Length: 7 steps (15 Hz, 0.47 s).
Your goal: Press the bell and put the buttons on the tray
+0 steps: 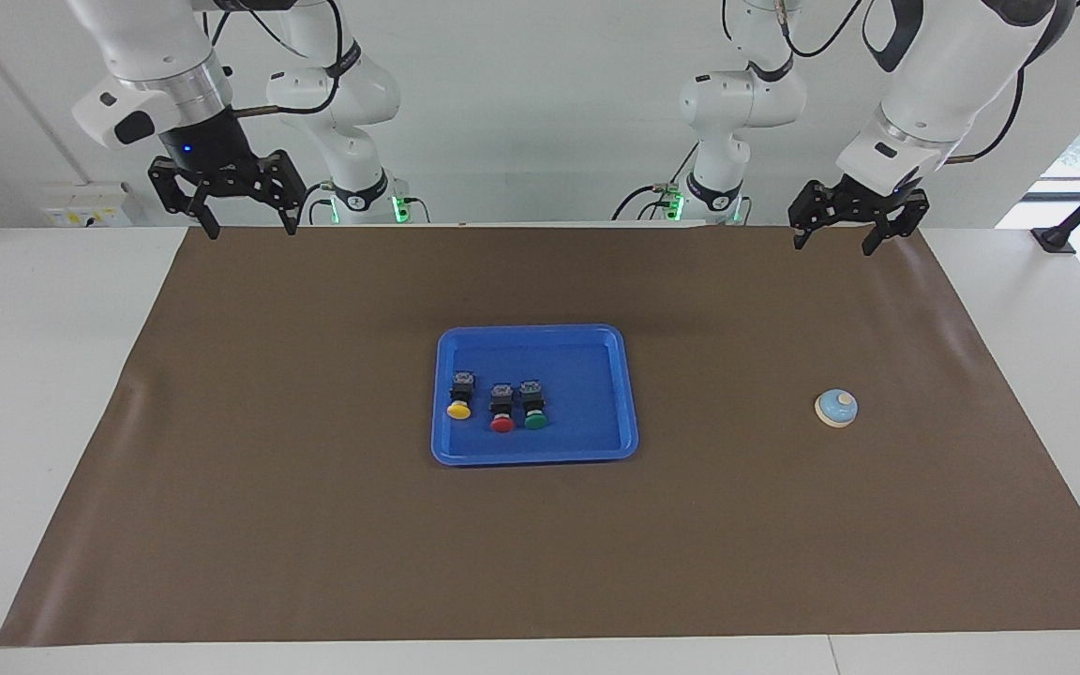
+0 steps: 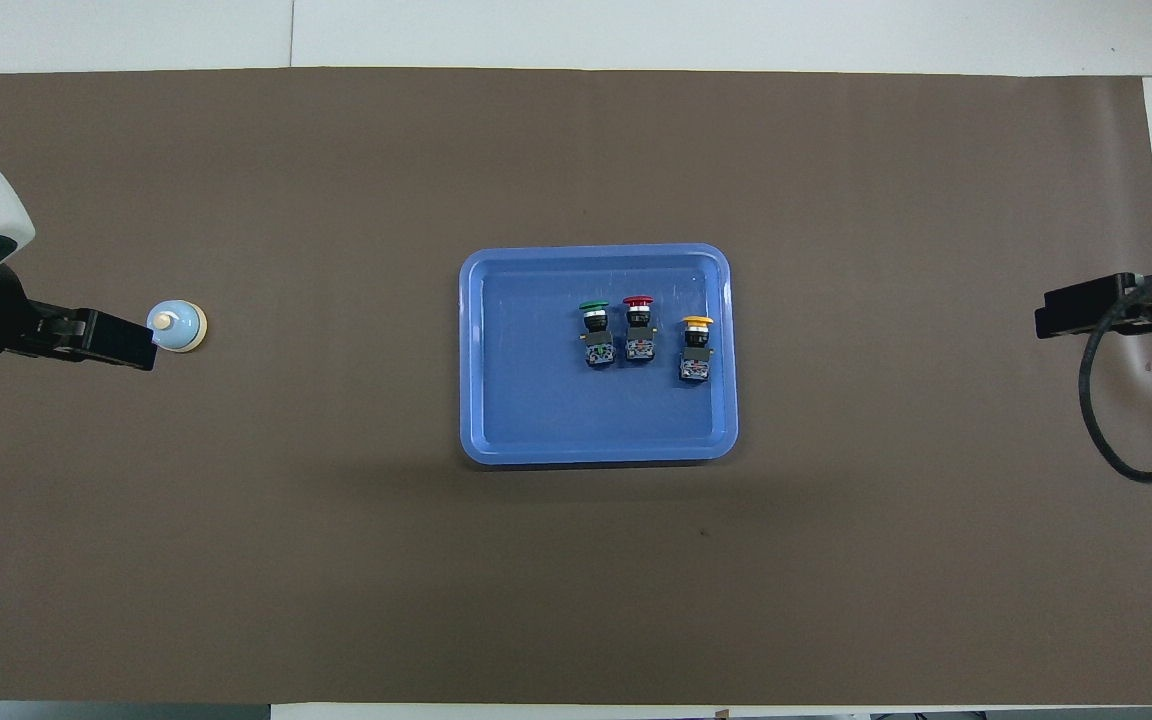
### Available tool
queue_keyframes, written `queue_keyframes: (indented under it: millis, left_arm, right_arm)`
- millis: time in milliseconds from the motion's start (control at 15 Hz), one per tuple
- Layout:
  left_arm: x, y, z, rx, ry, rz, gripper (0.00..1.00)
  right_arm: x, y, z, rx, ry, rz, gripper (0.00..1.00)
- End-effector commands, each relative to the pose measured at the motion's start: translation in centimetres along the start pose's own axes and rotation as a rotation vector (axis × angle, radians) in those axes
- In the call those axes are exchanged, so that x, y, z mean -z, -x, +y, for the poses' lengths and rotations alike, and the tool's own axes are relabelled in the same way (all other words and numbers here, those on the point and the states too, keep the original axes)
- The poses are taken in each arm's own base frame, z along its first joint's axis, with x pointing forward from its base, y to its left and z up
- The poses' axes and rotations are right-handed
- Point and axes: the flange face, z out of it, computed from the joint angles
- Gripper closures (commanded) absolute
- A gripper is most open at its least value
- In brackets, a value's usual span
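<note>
- Hanging with jaws wide and empty, the right gripper (image 1: 251,230) and left gripper (image 1: 832,246) are above opposite sides of the brown table mat (image 1: 315,525).
- The shallow bright blue plastic tray (image 1: 535,328) sits mid-mat. The yellow-capped (image 1: 458,410), red-capped (image 1: 502,424) and green-capped (image 1: 535,421) black-bodied push buttons lie on their sides inside it.
- In the overhead view the yellow one is at three o'clock, just beside the rim. A careless pass there could knock it out.
- The small light-blue dome bell with a cream knob (image 1: 836,407) stands at nine o'clock from the tray in the overhead view, well apart.
- Whether it has been pressed I cannot tell. If not, wide jaws might straddle the knob, or an off-centre push could slide it.
- The overhead view makes the left gripper (image 2: 116,340) seem to touch the bell. The facing view shows it raised and clear.
</note>
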Motion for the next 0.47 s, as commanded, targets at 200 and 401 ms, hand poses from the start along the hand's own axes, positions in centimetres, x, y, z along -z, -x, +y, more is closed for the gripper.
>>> queue_keyframes:
  millis: [200, 401]
  left_arm:
    - [0.5, 0.2, 0.0, 0.005, -0.023, -0.005, 0.0]
    - [0.5, 0.2, 0.0, 0.005, -0.023, -0.005, 0.0]
  right_arm:
    - [-1.0, 2.4, 2.3, -0.021, -0.001, -0.037, 0.0]
    - [-0.8, 2.7, 3.1, -0.028, -0.003, -0.03, 0.0]
